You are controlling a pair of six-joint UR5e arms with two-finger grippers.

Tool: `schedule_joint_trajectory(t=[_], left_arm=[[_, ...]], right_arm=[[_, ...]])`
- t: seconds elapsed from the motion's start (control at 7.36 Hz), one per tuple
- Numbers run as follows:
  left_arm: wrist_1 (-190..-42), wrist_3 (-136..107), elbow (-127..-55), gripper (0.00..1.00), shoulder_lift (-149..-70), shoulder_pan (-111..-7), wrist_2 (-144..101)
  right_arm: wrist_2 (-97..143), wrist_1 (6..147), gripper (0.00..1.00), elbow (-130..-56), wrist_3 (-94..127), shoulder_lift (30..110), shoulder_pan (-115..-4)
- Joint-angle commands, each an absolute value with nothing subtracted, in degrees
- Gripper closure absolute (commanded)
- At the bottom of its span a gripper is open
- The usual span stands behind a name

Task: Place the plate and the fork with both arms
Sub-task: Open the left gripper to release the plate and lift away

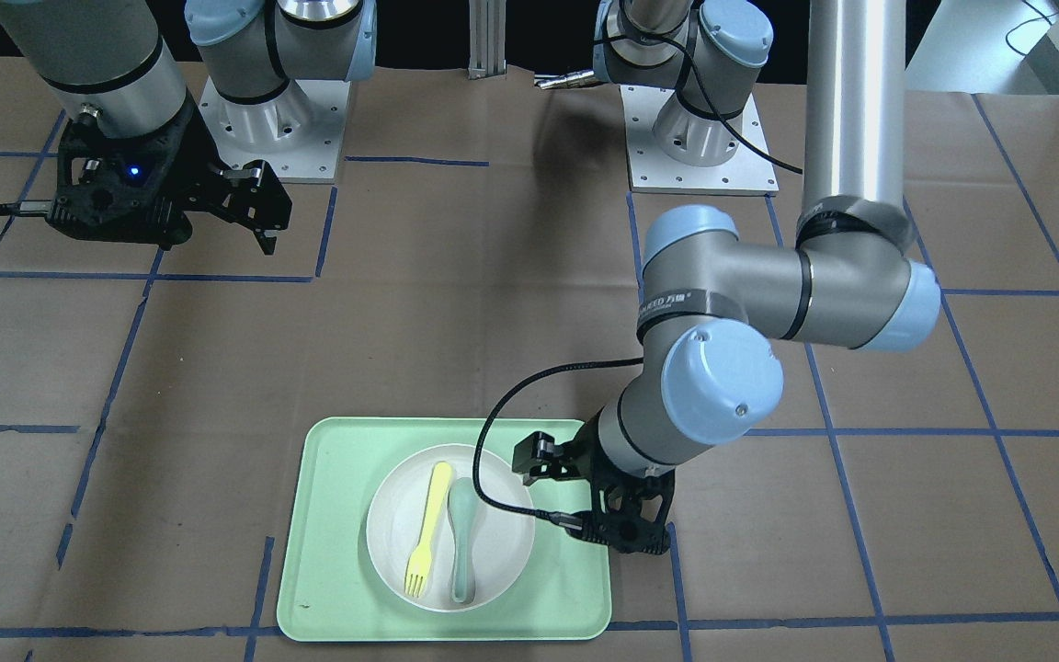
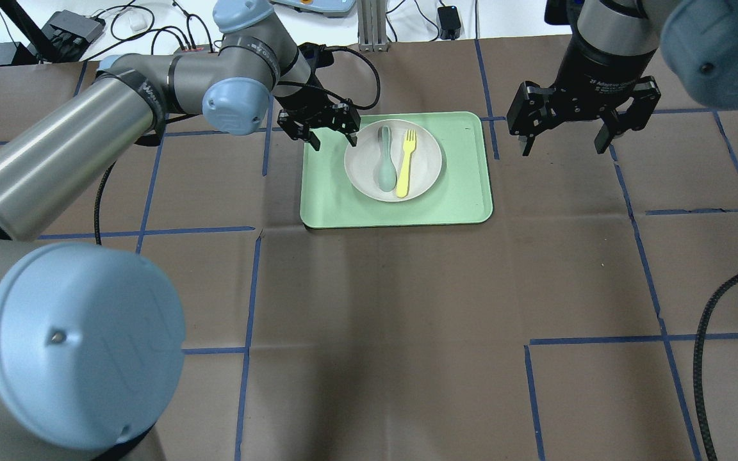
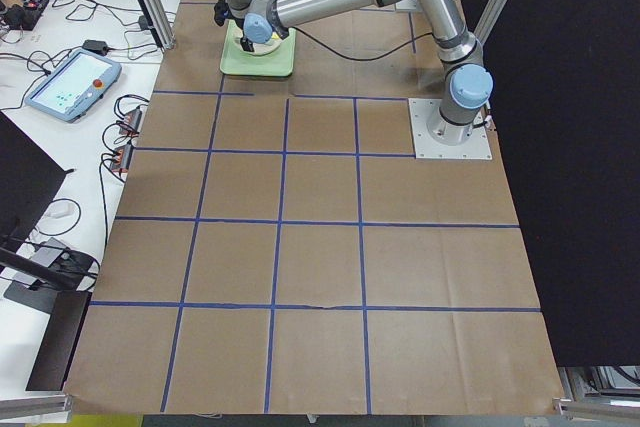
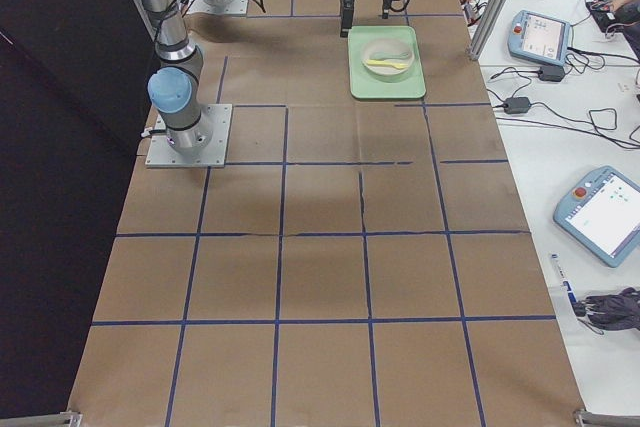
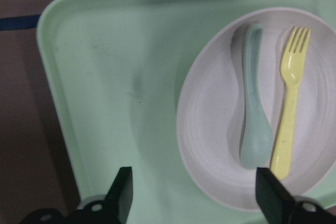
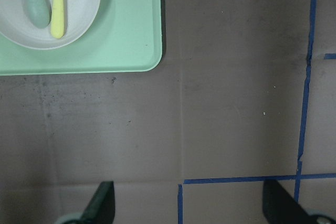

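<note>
The off-white plate (image 2: 423,163) lies in the mint-green tray (image 2: 324,198). The pale-yellow fork (image 2: 405,163) lies on the plate beside a grey-green spoon (image 2: 386,163). My left gripper (image 2: 332,142) is open and empty, hovering over the tray with its jaws astride the plate's left rim. In the left wrist view the plate (image 5: 210,129), the fork (image 5: 290,108) and the tray (image 5: 105,77) lie below the gripper (image 5: 194,192). My right gripper (image 2: 562,148) is open and empty, above bare table to the right of the tray. The right wrist view shows the fork (image 6: 58,3) at top left.
Brown paper with blue tape lines (image 2: 250,288) covers the table. A black cable (image 2: 705,333) lies at the near right. The arm bases (image 1: 267,129) stand at the robot's edge. The tray also shows in the front view (image 1: 327,552).
</note>
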State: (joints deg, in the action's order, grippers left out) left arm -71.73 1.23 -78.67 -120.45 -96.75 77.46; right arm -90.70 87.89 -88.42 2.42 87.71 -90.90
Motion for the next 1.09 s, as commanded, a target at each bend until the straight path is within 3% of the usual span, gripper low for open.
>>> schedule_joint_trajectory(t=[0.0,0.41,0.95], left_arm=[[-85.37,2.02,-80.06,0.01,-106.67,-96.33,82.88],[-99.72,2.28,-82.52,0.01,-95.74,-96.07,85.51],[-100.64,2.2,-96.47,0.0,-82.03,-89.59,87.89]], right_arm=[[-90.7,87.89,0.0,-88.42,2.46,87.71,-90.88],[-90.62,87.89,0.0,-88.42,2.46,87.45,-91.05],[-90.62,93.41,0.0,-87.19,3.34,85.79,-91.84]])
